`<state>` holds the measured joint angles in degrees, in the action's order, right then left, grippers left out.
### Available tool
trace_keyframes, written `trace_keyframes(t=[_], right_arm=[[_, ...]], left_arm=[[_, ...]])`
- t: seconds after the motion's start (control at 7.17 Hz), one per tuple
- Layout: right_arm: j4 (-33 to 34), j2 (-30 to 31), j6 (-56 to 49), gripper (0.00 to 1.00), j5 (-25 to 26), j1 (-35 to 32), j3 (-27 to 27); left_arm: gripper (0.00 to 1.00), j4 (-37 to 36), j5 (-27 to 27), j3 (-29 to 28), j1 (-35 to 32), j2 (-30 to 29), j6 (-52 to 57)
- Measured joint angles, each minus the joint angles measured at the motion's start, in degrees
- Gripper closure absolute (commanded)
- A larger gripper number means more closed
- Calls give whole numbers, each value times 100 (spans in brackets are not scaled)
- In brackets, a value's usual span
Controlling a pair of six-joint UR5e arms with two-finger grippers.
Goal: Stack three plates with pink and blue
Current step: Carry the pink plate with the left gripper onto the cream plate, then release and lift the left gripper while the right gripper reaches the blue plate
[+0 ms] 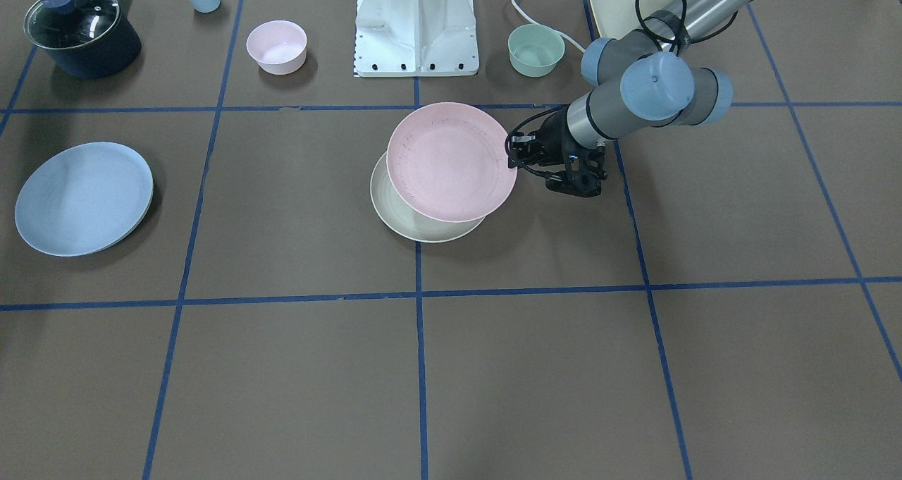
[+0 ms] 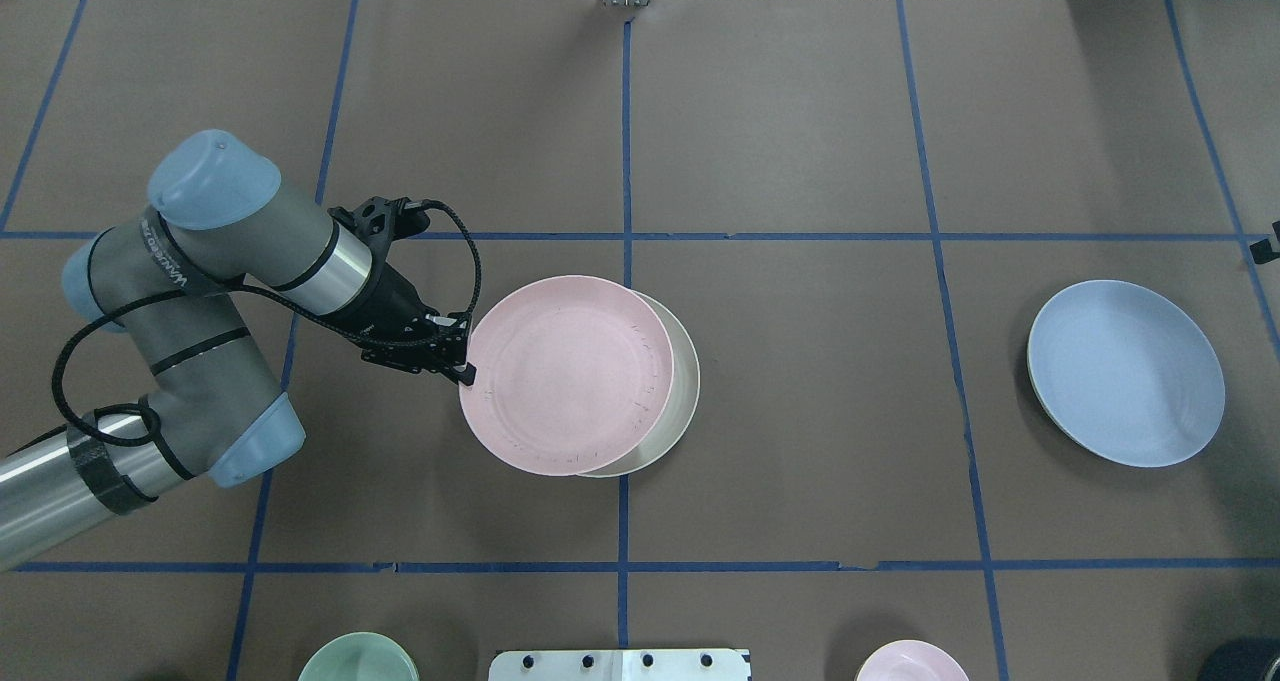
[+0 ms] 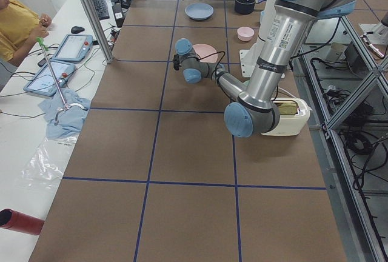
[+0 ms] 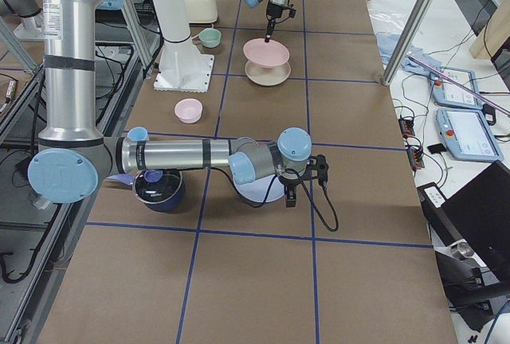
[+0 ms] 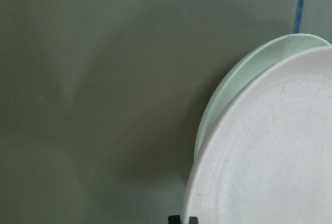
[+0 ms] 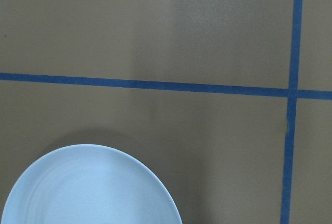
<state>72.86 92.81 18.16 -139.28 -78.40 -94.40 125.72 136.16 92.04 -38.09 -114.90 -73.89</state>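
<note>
**gridtape_fan:** Since you asked about your left gripper (image 2: 465, 369): it's clamped on the rim of the pink plate (image 2: 565, 371), on the edge nearest the arm. In the left wrist view you can spot its two black fingertips (image 5: 174, 220) right at that rim.

**op_newbie:** Cool, and where's that plate?

**gridtape_fan:** Over your cream-white plate (image 2: 685, 386), near the middle of the table (image 2: 800, 111), but off-centre. It's shifted toward the left arm, so a crescent of cream pokes out on the side away from the gripper. From the right-end camera the pink one looks raised rather than lying flat on the cream one. Whether they touch anywhere, can't tell tbh.

**op_newbie:** Blue one?

**gridtape_fan:** Your blue plate (image 2: 1125, 371) lies flat on the table over on the robot's right side, well apart from the other two. The right gripper (image 4: 289, 194) hangs just beside its rim, but you only really get it from the side camera; it's open. The right wrist view just gives you a slice of blue plate plus tape lines (image 6: 155, 85). The pink bowl (image 1: 276, 46) and mint bowl (image 1: 535, 50) sit back by the robot's base (image 1: 416, 25).
</note>
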Motion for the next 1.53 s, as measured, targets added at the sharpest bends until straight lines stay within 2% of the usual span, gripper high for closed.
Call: trace_keyframes(t=[0.14,0.28,0.42,0.84,1.53], right_arm=[[0,0,0,0,0,0,1],[2,0,7,0,-14,0,-1],[6,0,10,0,-30,0,-1],[9,0,22,0,-40,74,20],[-194,87,3,4,180,905,224]], left_arm=[[58,6,-115,-22,75,-49,-2],[8,42,-168,-112,114,-99,-5],[0,101,-184,-251,131,-169,-13],[0,139,-195,-352,63,-286,-125],[0,107,-196,6,-607,-230,-144]])
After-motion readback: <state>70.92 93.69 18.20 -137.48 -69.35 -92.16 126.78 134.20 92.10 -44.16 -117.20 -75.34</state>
